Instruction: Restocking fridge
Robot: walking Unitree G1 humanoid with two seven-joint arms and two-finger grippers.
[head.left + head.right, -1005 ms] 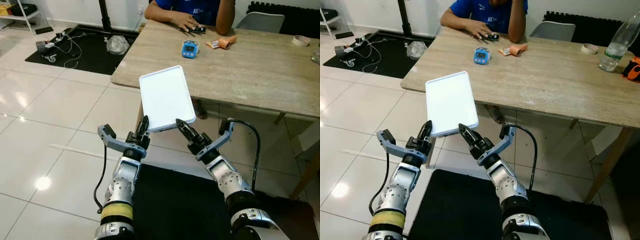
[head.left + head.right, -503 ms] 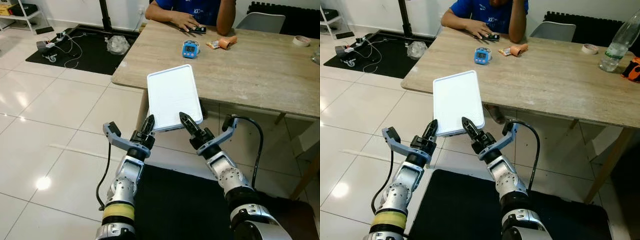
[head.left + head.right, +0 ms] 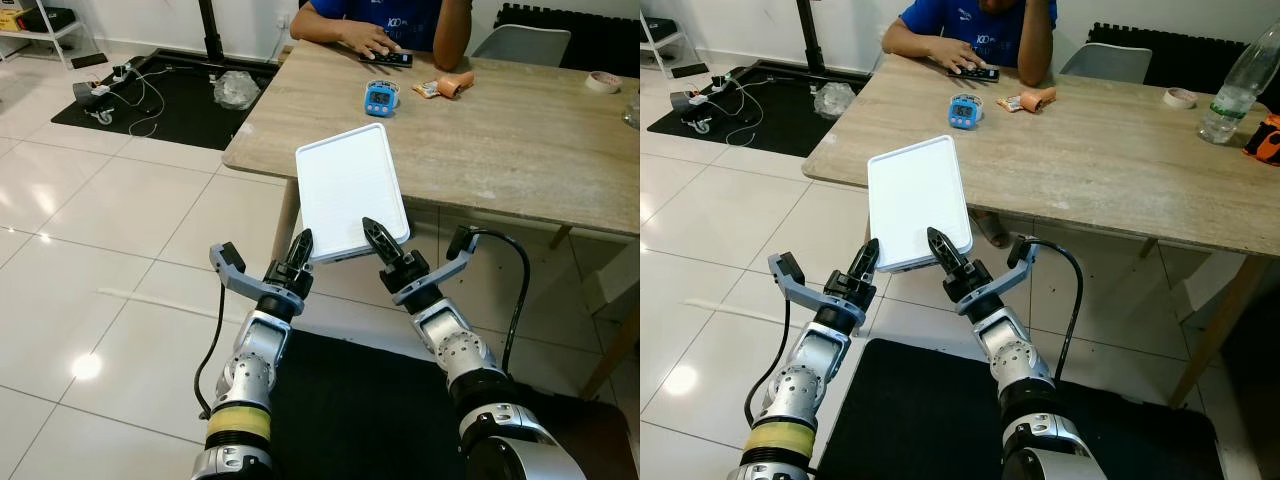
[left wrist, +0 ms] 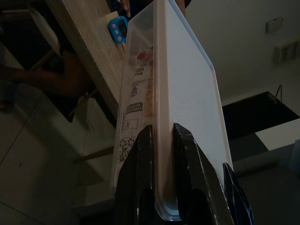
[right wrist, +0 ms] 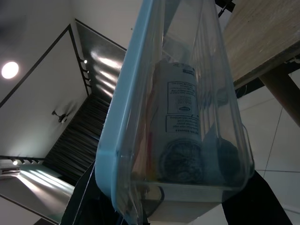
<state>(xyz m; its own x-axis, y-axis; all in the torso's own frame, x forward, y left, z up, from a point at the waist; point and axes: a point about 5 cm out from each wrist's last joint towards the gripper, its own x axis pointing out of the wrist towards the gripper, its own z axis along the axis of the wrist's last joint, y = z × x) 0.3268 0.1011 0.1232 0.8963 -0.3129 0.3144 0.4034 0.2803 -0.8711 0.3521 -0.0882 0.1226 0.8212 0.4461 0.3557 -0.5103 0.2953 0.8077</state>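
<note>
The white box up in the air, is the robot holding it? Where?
Yes. Both grippers hold the white-lidded clear box by its near end: left gripper and right gripper at its two near corners.

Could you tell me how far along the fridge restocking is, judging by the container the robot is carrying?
Done: the clear lidded container is packed, with a labelled can visible inside, and is off the wooden table. In hand: the left gripper and right gripper clamp its near edge, holding it up beside the table. Left: carrying it to the fridge and placing it inside.
</note>
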